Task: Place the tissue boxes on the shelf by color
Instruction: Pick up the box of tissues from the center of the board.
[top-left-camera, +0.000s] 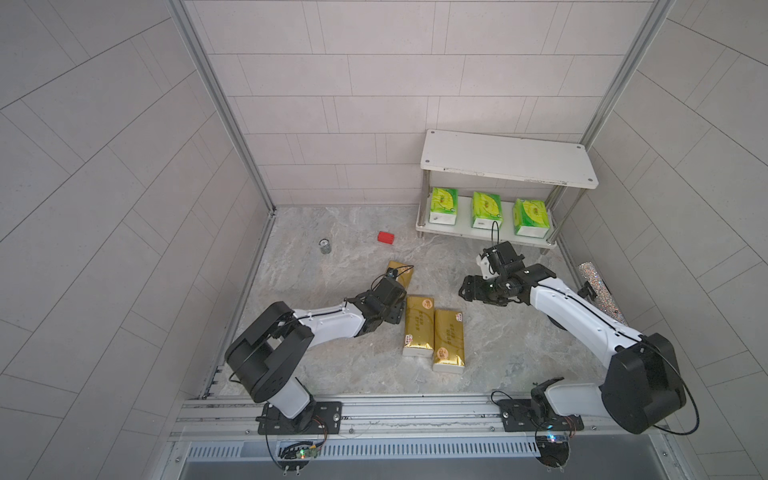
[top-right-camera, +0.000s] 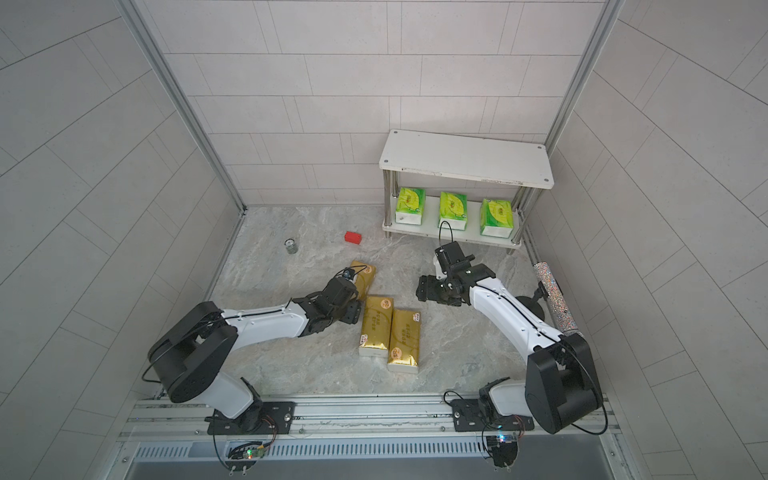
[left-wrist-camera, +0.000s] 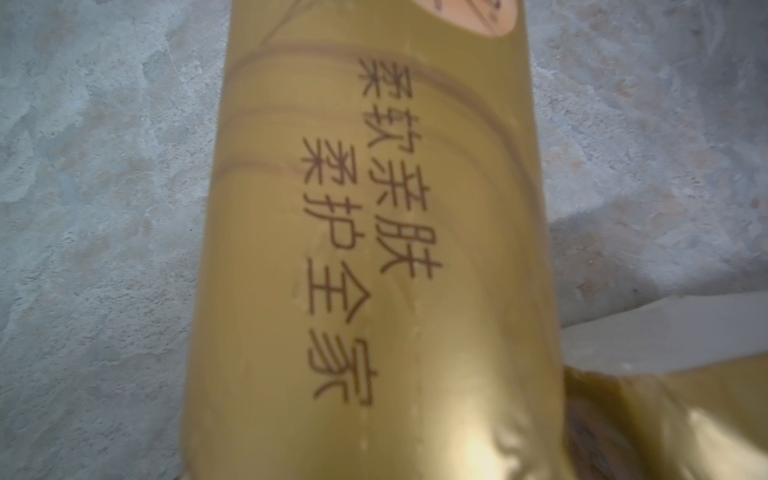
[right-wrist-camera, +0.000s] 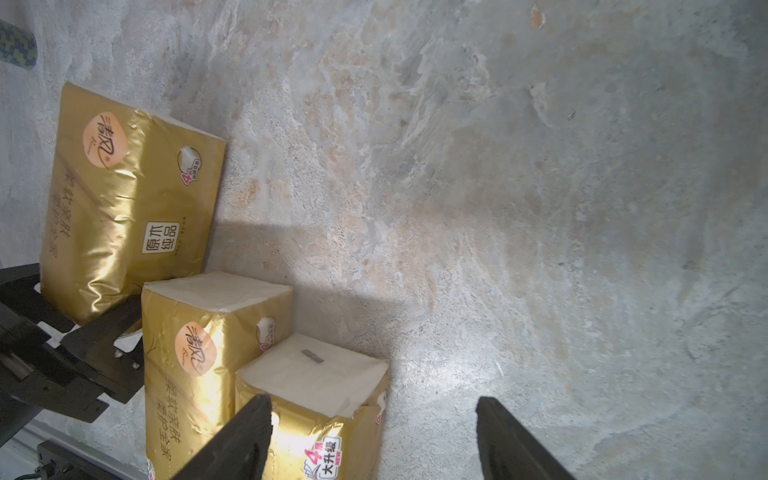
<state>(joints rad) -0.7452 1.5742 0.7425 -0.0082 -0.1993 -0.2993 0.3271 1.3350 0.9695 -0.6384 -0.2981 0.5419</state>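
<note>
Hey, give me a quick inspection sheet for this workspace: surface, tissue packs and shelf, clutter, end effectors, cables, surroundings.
Surface: grey marbled tabletop; no spills seen.
Job's things: three green packs on the lower board of the shelf; two gold packs side by side on the tabletop; third gold pack beyond them.
Clutter: red block; small jar; glitter roll at the right edge.
End effectors: left end effector astride the third gold pack, grip unclear; right end effector open, empty.
Cables: black cable loop at the right wrist, in front of the shelf.
Surroundings: tiled walls; aluminium frame posts.
</note>
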